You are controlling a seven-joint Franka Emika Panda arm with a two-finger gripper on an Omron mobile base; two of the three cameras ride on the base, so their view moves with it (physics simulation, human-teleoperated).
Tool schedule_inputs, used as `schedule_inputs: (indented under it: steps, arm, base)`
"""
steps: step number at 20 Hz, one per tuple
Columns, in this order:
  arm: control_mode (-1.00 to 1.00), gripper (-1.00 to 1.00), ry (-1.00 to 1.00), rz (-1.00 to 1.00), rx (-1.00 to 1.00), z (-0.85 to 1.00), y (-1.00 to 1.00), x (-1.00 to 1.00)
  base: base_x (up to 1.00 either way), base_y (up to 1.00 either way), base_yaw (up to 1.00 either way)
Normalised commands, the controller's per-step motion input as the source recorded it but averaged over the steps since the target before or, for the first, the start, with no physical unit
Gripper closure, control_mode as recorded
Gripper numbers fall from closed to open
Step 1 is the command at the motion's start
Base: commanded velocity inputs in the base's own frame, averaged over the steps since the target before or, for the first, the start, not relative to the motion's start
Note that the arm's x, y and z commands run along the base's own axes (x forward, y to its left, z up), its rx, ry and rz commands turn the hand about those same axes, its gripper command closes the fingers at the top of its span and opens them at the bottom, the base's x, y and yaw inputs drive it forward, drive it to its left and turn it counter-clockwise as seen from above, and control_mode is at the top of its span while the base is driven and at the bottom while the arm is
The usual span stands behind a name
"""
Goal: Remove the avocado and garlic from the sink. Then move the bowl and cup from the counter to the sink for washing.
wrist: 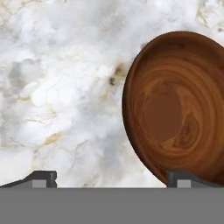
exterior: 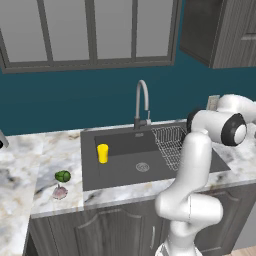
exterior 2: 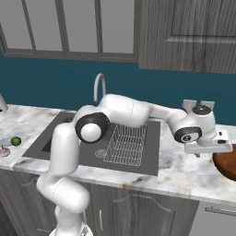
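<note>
Setting: kitchen with a marble counter, teal wall, window above and dark cabinets; you are looking at a dark sink set into the counter.
Gripper: your gripper hangs over the counter right of the sink, jaws spread wide and holding nothing; in the hand view one fingertip sits over bare marble, the other over the bowl's near rim.
Bowl: reddish-brown bowl stands upright on the counter, under and just beside the gripper; in the right base view you see only its edge at the frame's right border, next to the hand.
Arm: your arm reaches across the sink from the base to the right side of the counter.
Rack: wire rack lies in the right part of the sink.
Faucet: curved steel faucet rises behind the sink's back edge.
Cup: yellow cup stands upright inside the sink, in its left part, well apart from the rack.
Avocado: avocado lies on the counter left of the sink, out of the basin.
Garlic: garlic lies on the counter just beside the avocado, nearer the front edge.
</note>
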Motion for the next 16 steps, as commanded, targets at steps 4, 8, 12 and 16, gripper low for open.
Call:
schedule_inputs:
  steps: [4, 8, 12, 16]
  arm:
    - [-1.0, -1.0, 0.0, 0.0, 0.0, -0.11, -0.08, 0.13]
    - [-1.0, -1.0, 0.0, 0.0, 0.0, -0.18, 0.0, 0.14]
    - [-1.0, -1.0, 0.0, 0.0, 0.0, -0.24, 0.0, 0.19]
    - [-1.0, -1.0, 0.0, 0.0, -0.01, -0.27, -0.02, 0.2]
  base:
    - [0.0, 0.0, 0.0]
    - [0.0, 0.0, 0.0]
    - [0.0, 0.0, 0.0]
    - [0.0, 0.0, 0.0]
